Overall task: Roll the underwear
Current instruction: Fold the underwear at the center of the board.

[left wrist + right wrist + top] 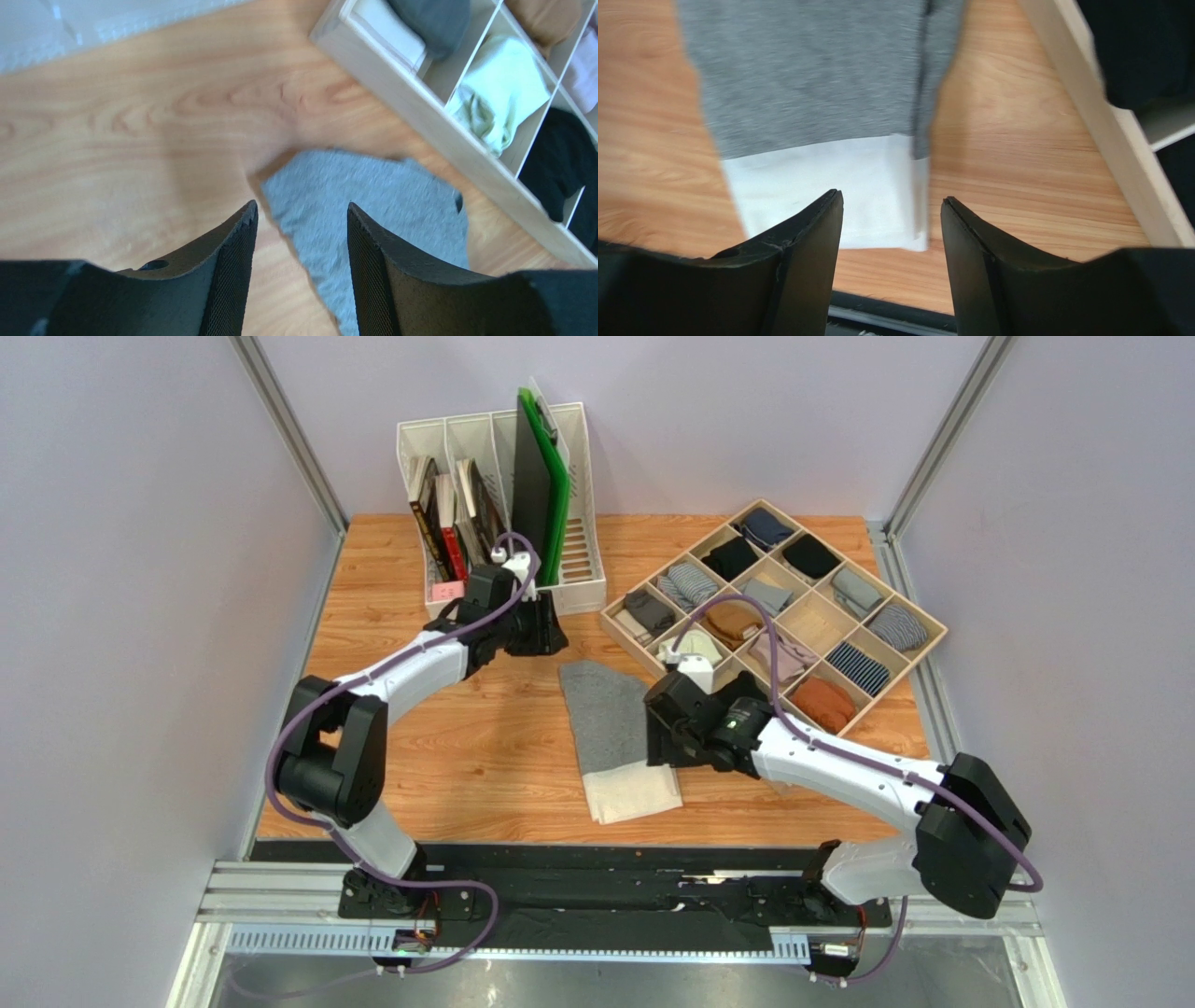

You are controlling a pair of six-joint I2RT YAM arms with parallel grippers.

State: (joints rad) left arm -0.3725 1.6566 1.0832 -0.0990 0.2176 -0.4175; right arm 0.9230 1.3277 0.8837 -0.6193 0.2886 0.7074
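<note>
The underwear (612, 731) lies flat on the wooden table, folded into a narrow strip, grey part far, white waistband (631, 793) near. My left gripper (544, 639) is open and empty just beyond the strip's far left corner; its wrist view shows the grey far end (372, 203) between the open fingers. My right gripper (665, 744) is open and empty at the strip's right edge, above the table. In the right wrist view the grey cloth (808, 77) and the waistband (829, 189) lie under and beyond the open fingers.
A wooden divided tray (898, 693) with rolled bundles stands at the right, close to the right arm; it also shows in the left wrist view (449, 133). A white file rack (575, 588) with books and a green board stands behind the left gripper.
</note>
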